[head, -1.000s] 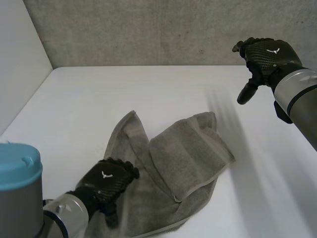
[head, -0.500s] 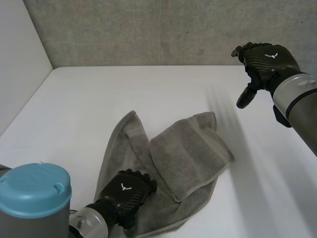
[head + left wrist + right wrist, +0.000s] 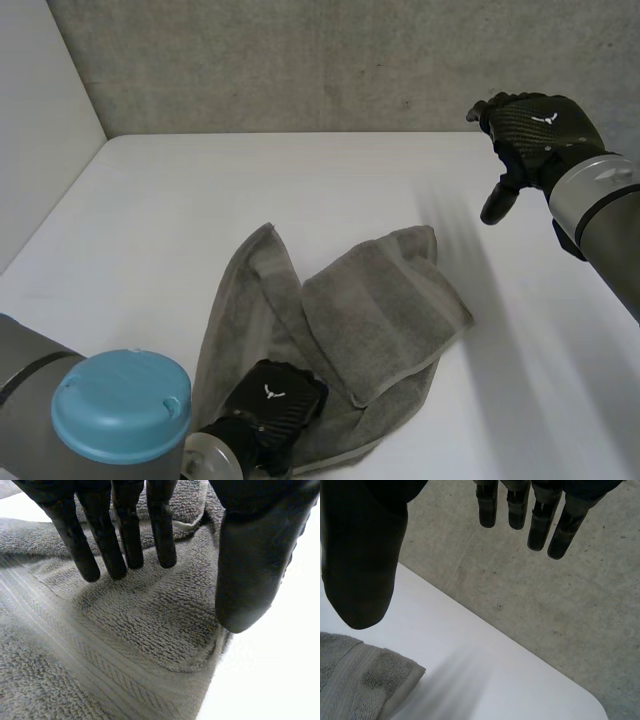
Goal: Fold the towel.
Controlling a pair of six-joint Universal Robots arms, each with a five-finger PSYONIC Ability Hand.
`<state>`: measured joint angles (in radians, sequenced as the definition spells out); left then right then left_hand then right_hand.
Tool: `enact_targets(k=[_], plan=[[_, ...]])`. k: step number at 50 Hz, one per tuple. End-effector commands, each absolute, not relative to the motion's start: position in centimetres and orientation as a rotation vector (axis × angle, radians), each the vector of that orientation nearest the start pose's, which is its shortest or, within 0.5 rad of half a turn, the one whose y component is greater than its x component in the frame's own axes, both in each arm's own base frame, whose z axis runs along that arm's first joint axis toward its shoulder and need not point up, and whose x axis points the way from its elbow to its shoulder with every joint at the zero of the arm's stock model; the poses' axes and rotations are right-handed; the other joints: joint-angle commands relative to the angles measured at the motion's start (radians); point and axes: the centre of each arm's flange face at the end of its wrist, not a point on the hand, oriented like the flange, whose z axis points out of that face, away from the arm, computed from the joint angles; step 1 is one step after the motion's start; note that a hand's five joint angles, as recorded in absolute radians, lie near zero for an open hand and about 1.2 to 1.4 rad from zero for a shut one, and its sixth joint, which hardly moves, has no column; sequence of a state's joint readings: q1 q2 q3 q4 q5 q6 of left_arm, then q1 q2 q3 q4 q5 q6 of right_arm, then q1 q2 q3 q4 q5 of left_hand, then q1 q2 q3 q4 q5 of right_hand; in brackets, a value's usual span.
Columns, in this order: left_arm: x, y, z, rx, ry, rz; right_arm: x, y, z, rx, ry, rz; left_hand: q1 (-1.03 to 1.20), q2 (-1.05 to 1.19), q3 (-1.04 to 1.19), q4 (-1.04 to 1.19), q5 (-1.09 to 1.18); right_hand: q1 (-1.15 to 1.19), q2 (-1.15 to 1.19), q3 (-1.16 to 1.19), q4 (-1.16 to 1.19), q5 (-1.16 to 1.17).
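Towel (image 3: 370,310), lying rumpled on the table (image 3: 180,200), is being judged soft and light, best pinched at a corner; its near edge is being covered by the left hand (image 3: 275,400), fingers straight and gripping nothing, the right hand (image 3: 535,125) being held aloft, open and empty

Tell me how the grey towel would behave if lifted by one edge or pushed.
Probably floppy: the towel lies in soft rumpled folds, so a lifted edge should sag. Its looped pile under the left hand looks grippy, not slippery. Pushed, it would likely bunch rather than slide whole.
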<state>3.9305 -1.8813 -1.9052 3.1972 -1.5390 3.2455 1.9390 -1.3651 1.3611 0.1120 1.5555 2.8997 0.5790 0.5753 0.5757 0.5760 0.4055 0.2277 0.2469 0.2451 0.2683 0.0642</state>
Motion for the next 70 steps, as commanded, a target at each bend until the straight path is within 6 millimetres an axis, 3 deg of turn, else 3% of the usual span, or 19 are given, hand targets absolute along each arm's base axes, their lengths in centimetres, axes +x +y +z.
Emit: enact_targets(k=[1, 22, 47, 52, 54, 55, 60, 62, 63, 65, 68, 70], plan=[[-29.1, -10.3, 13.2, 1.34, 2.778, -1.591, 24.8, -27.4, 29.5, -0.696, 2.164, -2.027, 0.157, 0.161, 0.16, 0.16, 0.156, -0.053, -0.072, -0.071, -0.094, -0.064], [-29.2, -8.6, 13.0, 1.399, 2.761, -1.566, 24.8, -27.5, 29.4, -0.699, 2.165, -2.026, 0.166, 0.17, 0.169, 0.169, 0.165, -0.053, -0.072, -0.071, -0.094, -0.064], [-29.6, -8.3, 12.1, 1.412, 2.785, -1.527, 24.8, -27.6, 28.8, -0.704, 2.184, -2.005, 0.189, 0.193, 0.193, 0.192, 0.188, -0.053, -0.072, -0.071, -0.094, -0.064], [-29.6, -8.3, 11.8, 1.418, 2.788, -1.514, 24.8, -27.6, 28.7, -0.706, 2.185, -2.004, 0.415, 0.419, 0.419, 0.418, 0.414, -0.053, -0.072, -0.071, -0.094, -0.064], [-29.8, -8.6, 12.0, 1.415, 2.783, -1.532, 24.8, -27.6, 28.6, -0.72, 2.192, -2.005, 0.815, 0.819, 0.818, 0.818, 0.814, -0.053, -0.072, -0.071, -0.094, -0.064], [-29.8, -8.6, 12.0, 1.415, 2.783, -1.532, 24.8, -27.6, 28.6, -0.72, 2.192, -2.005, 0.817, 0.821, 0.821, 0.82, 0.816, -0.053, -0.072, -0.071, -0.094, -0.064], [-30.5, -9.7, 13.6, 1.357, 2.748, -1.646, 24.9, -27.6, 28.4, -0.737, 2.199, -1.994, 0.817, 0.821, 0.821, 0.82, 0.816, -0.053, -0.072, -0.071, -0.094, -0.064], [-31.2, -10.8, 16.2, 1.303, 2.695, -1.806, 24.9, -27.5, 28.3, -0.742, 2.202, -1.984, 0.817, 0.821, 0.821, 0.82, 0.816, -0.053, -0.072, -0.071, -0.094, -0.064], [-31.2, -10.8, 16.2, 1.303, 2.695, -1.807, 24.9, -27.5, 28.3, -0.742, 2.202, -1.984, 0.817, 0.821, 0.821, 0.82, 0.816, -0.053, -0.072, -0.071, -0.094, -0.064], [-31.4, -12.8, 19.4, 1.198, 2.628, -1.986, 25.2, -27.1, 28.0, -0.785, 2.185, -1.934, 0.817, 0.821, 0.821, 0.82, 0.816, -0.053, -0.072, -0.071, -0.094, -0.064], [-31.1, -14.3, 20.7, 1.127, 2.595, -2.051, 25.7, -26.2, 27.1, -0.869, 2.187, -1.791, 0.817, 0.821, 0.821, 0.82, 0.816, -0.053, -0.072, -0.071, -0.094, -0.064], [-30.3, -17.1, 22.7, 0.99, 2.547, -2.141, 25.9, -25.5, 26.8, -0.92, 2.188, -1.704, 0.817, 0.821, 0.821, 0.82, 0.816, -0.053, -0.072, -0.071, -0.094, -0.064]])
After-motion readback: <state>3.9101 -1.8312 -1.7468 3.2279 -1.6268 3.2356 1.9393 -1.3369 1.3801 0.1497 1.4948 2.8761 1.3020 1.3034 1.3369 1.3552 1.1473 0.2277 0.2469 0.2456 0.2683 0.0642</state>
